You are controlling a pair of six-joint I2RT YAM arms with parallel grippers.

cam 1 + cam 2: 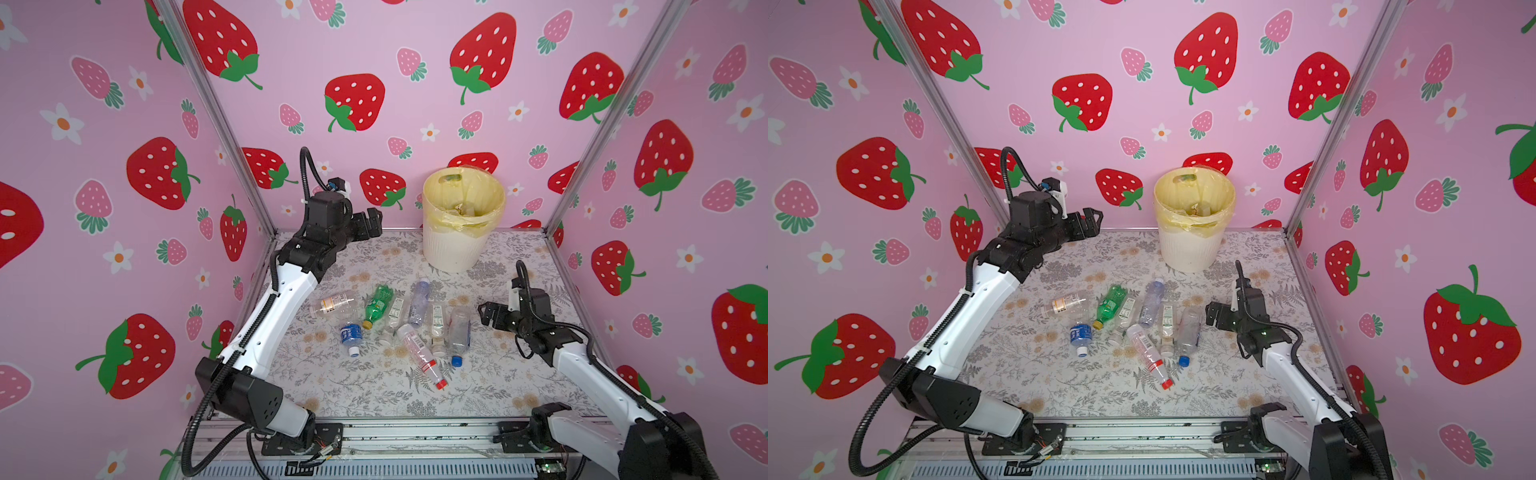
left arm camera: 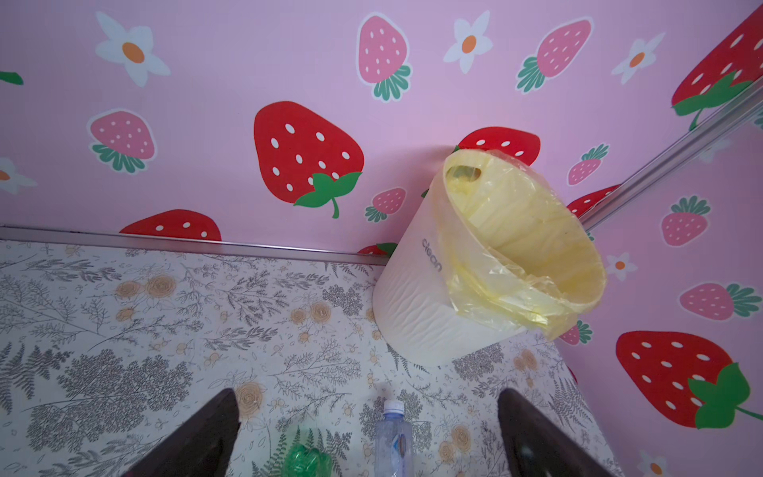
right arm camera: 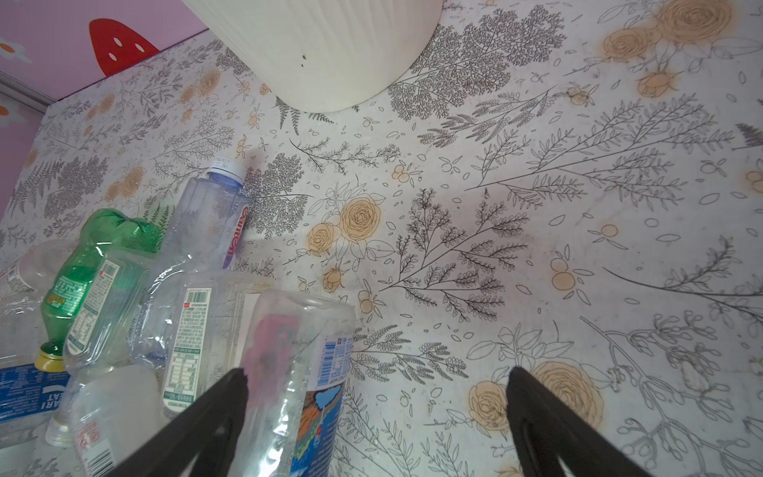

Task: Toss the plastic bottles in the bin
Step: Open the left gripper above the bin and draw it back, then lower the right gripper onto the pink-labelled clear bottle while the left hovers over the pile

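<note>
Some eight plastic bottles (image 1: 420,308) lie on their sides in a loose huddle at the middle of the tabletop (image 1: 507,374), caps on, several dented. Expect them to be empty and very light, with thin, slick walls that buckle under a squeeze and roll at a nudge. You would do best to take each across the body near the shoulder, where the plastic looks stiffer, not at the cap.

One green bottle (image 1: 377,306) wears a green label and a yellow cap. A squat one (image 1: 350,336) carries a blue label whose white print is too small to read. Barcodes and nutrition panels show in the right wrist view, but no brand can be made out for certain.

The bin (image 1: 455,249), lined in yellow, stands at the tabletop's far edge. The word "clean" is printed on its side (image 2: 431,254).

Your right tool (image 1: 485,312) hangs spread and empty just beside the huddle. Your left tool (image 1: 374,220), also spread and empty, is raised near the far left corner.
</note>
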